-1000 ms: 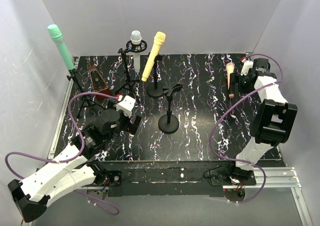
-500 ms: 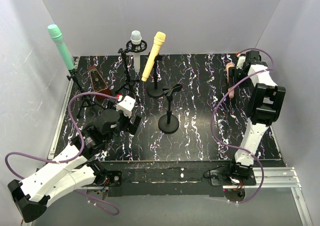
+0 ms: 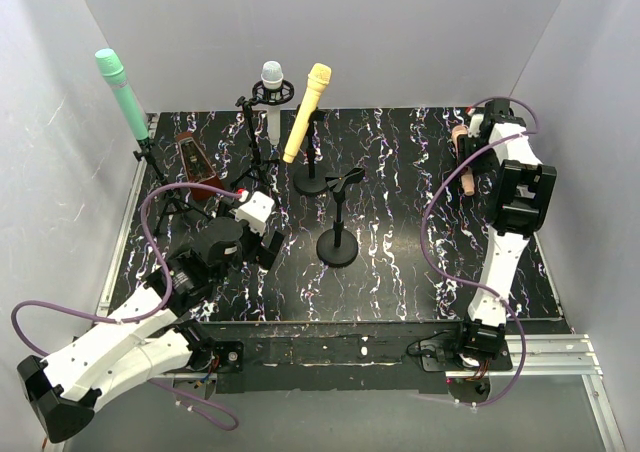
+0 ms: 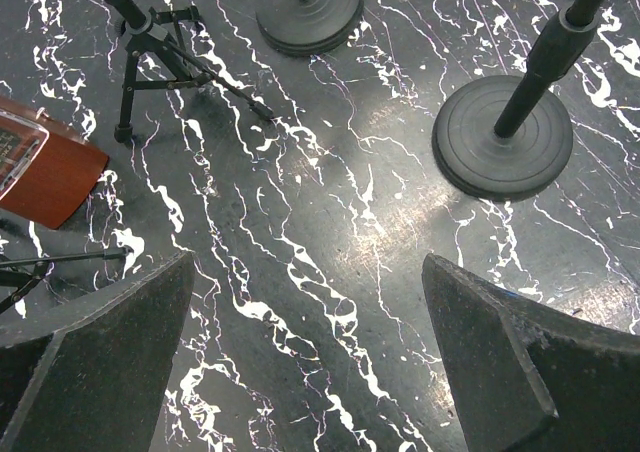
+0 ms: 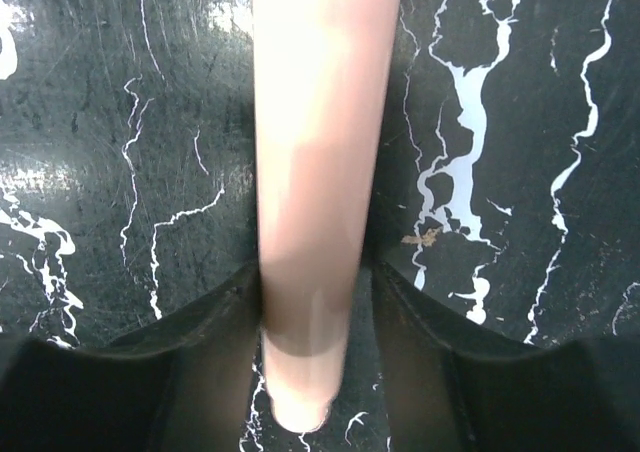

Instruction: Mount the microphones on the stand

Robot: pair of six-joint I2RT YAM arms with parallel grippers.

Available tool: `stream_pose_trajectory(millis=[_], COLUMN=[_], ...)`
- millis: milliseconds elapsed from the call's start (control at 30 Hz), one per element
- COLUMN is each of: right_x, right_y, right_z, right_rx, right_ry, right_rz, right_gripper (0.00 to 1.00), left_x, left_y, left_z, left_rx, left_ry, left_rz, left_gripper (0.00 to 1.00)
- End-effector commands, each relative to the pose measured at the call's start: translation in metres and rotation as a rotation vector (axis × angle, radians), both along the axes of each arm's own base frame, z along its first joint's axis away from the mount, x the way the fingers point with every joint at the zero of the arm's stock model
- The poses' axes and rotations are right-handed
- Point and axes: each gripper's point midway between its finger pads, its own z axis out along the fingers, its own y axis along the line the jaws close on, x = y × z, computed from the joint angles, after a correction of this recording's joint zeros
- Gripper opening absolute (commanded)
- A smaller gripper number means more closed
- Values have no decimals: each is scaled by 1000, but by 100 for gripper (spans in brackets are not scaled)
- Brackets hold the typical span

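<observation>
On the black marbled table (image 3: 400, 262), the left gripper (image 4: 308, 272) hovers with fingers spread wide. The right gripper (image 5: 315, 292) pinches the pink microphone (image 5: 320, 122) (lying flat near the far right corner). The green microphone (image 3: 125, 97), yellow microphone (image 3: 305, 112) and white microphone (image 3: 272, 77) sit in stands (image 3: 312, 182) at the back.

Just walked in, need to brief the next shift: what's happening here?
The right gripper straddles the peach-pink stick microphone lying on the black marbled table; grip unclear. The left gripper hangs open, holding nothing. The mint green microphone, white microphone and yellow microphone are mounted; one black round-base stand is empty.
</observation>
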Motion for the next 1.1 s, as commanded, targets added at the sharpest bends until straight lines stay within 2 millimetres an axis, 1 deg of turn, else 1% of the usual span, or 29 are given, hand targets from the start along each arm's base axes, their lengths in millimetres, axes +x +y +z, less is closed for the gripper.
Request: stream_pose_trajectory(millis=[0, 33, 100, 167, 233, 333, 533, 633, 700, 767, 833, 933, 1067], right_x=[4, 4, -2, -13, -28, -64, -156, -192, -209, -220, -224, -223, -222], right_y=[3, 6, 11, 17, 21, 29, 43, 50, 55, 59, 61, 61, 52], right_z=[4, 5, 3, 4, 8, 12, 12, 6, 2, -1, -4, -7, -13], right_rx=[1, 13, 39, 65, 77, 90, 91, 109, 127, 157, 172, 175, 125], right_ry=[12, 13, 34, 55, 78, 120, 162, 192, 221, 245, 259, 260, 265], right_rz=[37, 51, 77, 98, 116, 158, 257, 275, 303, 321, 332, 322, 306], right_gripper=[50, 46, 38, 29, 24, 22, 26, 29, 32, 33, 36, 40, 43], left_x=[3, 3, 3, 4, 3, 3, 1, 0, 0, -1, -1, -3, -3], left_y=[1, 1, 1, 1, 2, 3, 3, 2, 1, 1, 0, 1, 2], left_z=[8, 7, 6, 6, 8, 9, 15, 14, 15, 17, 18, 18, 21], left_rx=[-3, -1, 2, 3, -1, -7, -28, -32, -37, -44, -53, -62, -72], left_ry=[-18, -17, -14, -16, -19, -24, -34, -32, -33, -34, -34, -35, -44], left_rz=[11, 10, 12, 13, 13, 15, 10, 5, 3, 0, -3, -4, 1], left_gripper=[98, 98, 98, 98, 98, 98, 98, 98, 98, 98, 98, 98, 98])
